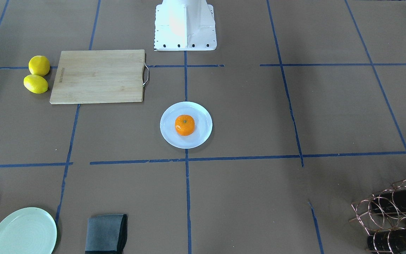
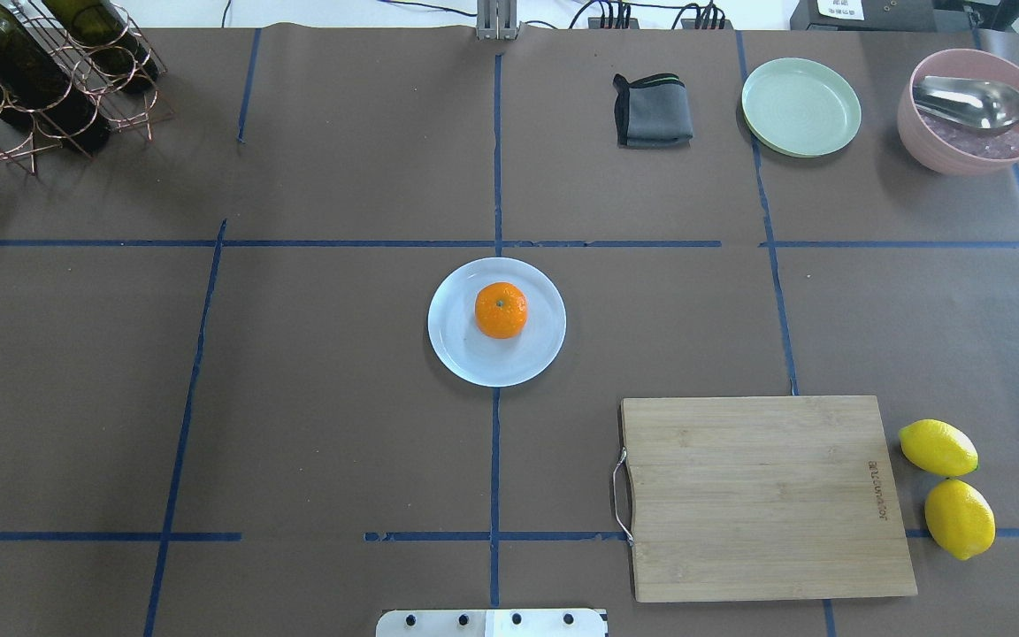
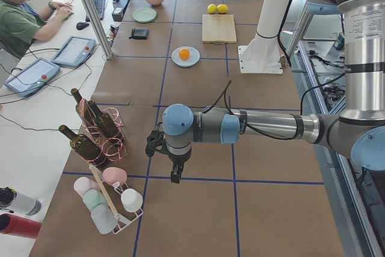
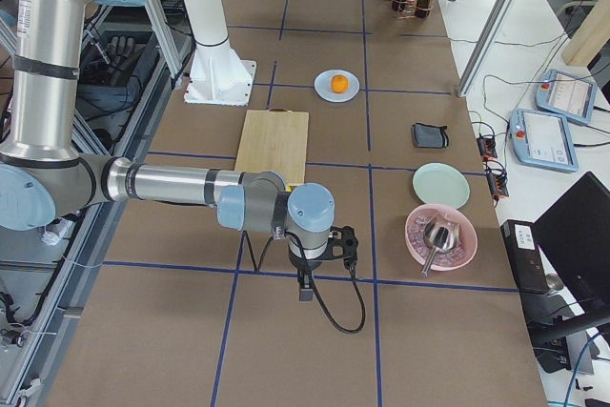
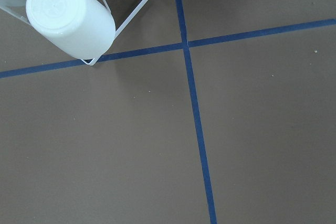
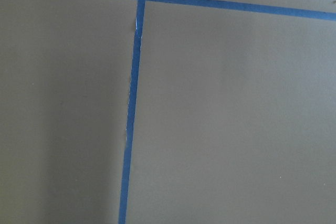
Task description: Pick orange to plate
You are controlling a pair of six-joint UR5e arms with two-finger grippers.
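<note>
The table (image 2: 297,398) fills the overhead view, and neither arm reaches into it. In the left side view the left arm (image 3: 258,127) lies across the lower middle of the frame, and the left gripper (image 3: 174,176) hangs over bare paper beside a cup rack (image 3: 111,203). In the right side view the right arm (image 4: 181,183) does the same at lower centre, with the right gripper (image 4: 305,291) pointing down. Both are well apart from the fruit. Neither view shows whether the jaws are open or closed, and the wrist cameras show only paper and tape, plus part of the cup rack in the left one.

The board (image 2: 762,495) sits at lower right in the overhead view. The plate (image 2: 456,349) is at centre, and the orange (image 2: 501,310) rests on it, stem up, near the middle and inside the rim.

The placing looks done. The sound course now is to keep both arms parked and away from the plate, since a nudge could roll the round fruit off.
</note>
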